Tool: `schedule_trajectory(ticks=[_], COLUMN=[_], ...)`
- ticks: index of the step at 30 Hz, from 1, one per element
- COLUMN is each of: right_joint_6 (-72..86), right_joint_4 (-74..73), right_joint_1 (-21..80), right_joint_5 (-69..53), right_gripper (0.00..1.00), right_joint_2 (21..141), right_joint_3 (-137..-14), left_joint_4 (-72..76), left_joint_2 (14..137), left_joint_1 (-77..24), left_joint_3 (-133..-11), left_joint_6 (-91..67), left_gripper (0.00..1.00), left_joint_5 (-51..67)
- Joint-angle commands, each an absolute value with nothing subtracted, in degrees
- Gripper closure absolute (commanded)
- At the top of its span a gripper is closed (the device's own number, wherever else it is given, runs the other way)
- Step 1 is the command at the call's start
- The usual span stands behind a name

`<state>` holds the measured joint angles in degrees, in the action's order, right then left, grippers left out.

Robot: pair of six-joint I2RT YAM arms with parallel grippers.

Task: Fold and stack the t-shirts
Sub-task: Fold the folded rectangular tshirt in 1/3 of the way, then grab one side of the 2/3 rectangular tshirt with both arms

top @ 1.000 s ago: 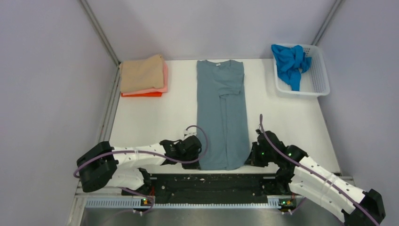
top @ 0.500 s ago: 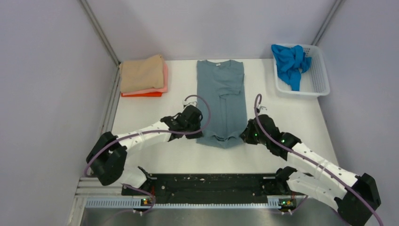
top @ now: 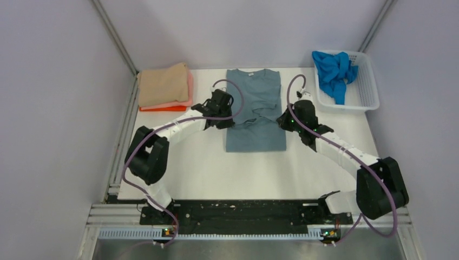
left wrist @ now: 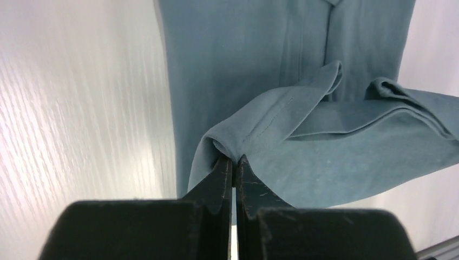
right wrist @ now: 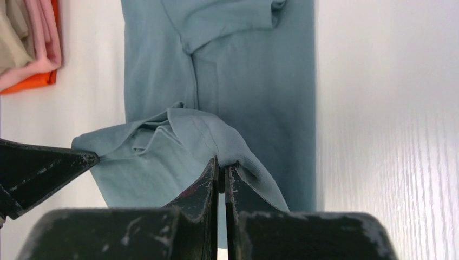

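Observation:
The dusty grey-blue t-shirt (top: 254, 116) lies at the table's middle, its lower half lifted and doubled back over its upper half. My left gripper (top: 227, 120) is shut on its left hem corner (left wrist: 234, 142). My right gripper (top: 281, 120) is shut on its right hem corner (right wrist: 227, 146). Both hold the hem above the shirt's middle. The left gripper's tip also shows in the right wrist view (right wrist: 92, 158). A folded stack of tan (top: 162, 84), pink (top: 188, 92) and orange (top: 162, 108) shirts sits at the back left. The bright blue t-shirt (top: 333, 70) lies crumpled in the basket.
A white mesh basket (top: 365, 89) stands at the back right. Grey walls close the left and right sides. The white table (top: 325, 173) stretches toward the black rail at the near edge.
Both grippers have carried the grey-blue shirt's hem from the near table edge toward the back, folding the lower half over the upper half. The arms are stretched further out.

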<state>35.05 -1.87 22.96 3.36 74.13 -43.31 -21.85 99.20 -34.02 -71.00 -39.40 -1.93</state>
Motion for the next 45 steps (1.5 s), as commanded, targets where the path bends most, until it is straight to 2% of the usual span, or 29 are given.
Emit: schedule_trajectory(ticks=[1,10,13,15,17,18,20,21,22,25,27,35,40,45], right_joint_6=[32.70,31.45,31.47,31.45,31.33,31.35,30.07,28.90,27.90,26.34,26.28,29.65,29.73,32.18], right_joint_4=[5.91,8.64,9.38,9.87,9.89,9.36,7.46,6.18,5.18,4.23,4.21,3.77,0.42,-0.57], right_joint_1=[19.65,15.59,14.95,14.53,13.75,13.20,12.58,12.50,12.56,12.56,12.55,12.43,12.41,12.45], right_joint_5=[0.66,-3.43,-3.62,-3.41,-3.30,-3.58,-4.17,-4.17,-4.27,-3.87,-3.03,-2.57,-5.21,-7.44], right_gripper=[1.00,1.00,1.00,0.99,0.94,0.83,0.54,0.43,0.34,0.10,0.01,0.01,0.03,0.10], right_joint_2=[79.43,89.78,92.41,93.92,95.78,96.68,98.03,98.12,97.74,94.72,91.45,74.16,66.01,65.47], right_joint_3=[-48.53,-54.58,-55.93,-56.88,-58.42,-59.62,-62.87,-64.09,-64.78,-63.04,-59.73,-41.18,-33.37,-29.77], left_joint_4=[-24.43,-26.03,-27.69,-28.49,-27.81,-28.16,-31.38,-33.19,-33.90,-31.99,-29.68,-18.43,-11.98,-9.08], left_joint_2=[102.99,110.40,113.50,115.01,116.09,116.79,117.70,117.65,117.00,112.74,109.09,93.17,88.12,91.44], left_joint_1=[-31.80,-28.48,-27.87,-27.31,-26.77,-26.46,-25.88,-25.61,-25.44,-25.47,-25.48,-26.69,-28.50,-29.41], left_joint_3=[-77.51,-86.78,-90.03,-91.35,-92.70,-93.93,-98.21,-100.03,-100.77,-97.75,-92.81,-64.01,-52.06,-50.50], left_joint_6=[-35.97,-32.39,-31.72,-31.68,-30.31,-29.72,-28.78,-28.77,-28.62,-28.56,-29.40,-37.71,-42.79,-45.16], left_gripper=[1.00,0.99,0.97,0.90,0.77,0.64,0.40,0.16,0.03,0.01,0.01,0.01,0.01,0.16], left_joint_5=[-2.69,-0.73,-0.66,-0.52,-0.38,-0.68,-0.93,-1.35,-1.73,-1.38,0.64,10.02,11.07,12.40])
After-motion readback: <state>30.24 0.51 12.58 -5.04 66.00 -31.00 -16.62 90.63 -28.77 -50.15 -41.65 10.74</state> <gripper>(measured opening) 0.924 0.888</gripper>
